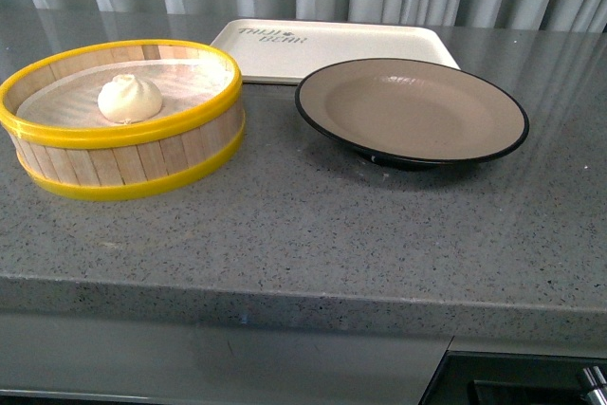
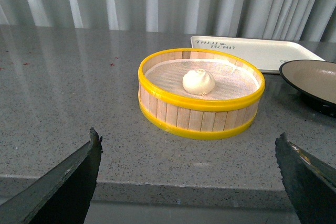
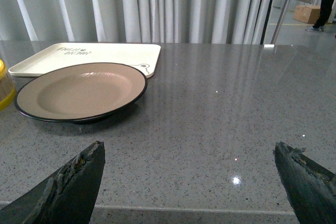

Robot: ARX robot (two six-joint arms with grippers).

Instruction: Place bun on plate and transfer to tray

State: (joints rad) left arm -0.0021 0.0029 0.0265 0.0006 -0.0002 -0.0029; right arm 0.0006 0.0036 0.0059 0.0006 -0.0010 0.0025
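Small white pleated bun [image 2: 198, 82] in yellow-rimmed wooden steamer [image 2: 173, 115] near grey speckled counter's [image 1: 313, 234] front edge lies dead ahead of wide-open left gripper [image 2: 187, 135]; right gripper [image 3: 189, 146], also agape, sits farther off.

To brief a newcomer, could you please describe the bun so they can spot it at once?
On the grey counter, find the round wooden steamer basket with yellow rims, left of the plate. The bun sits inside it on the white liner. It is the only small, white, pleated dome; the plate and tray are flat and bare.
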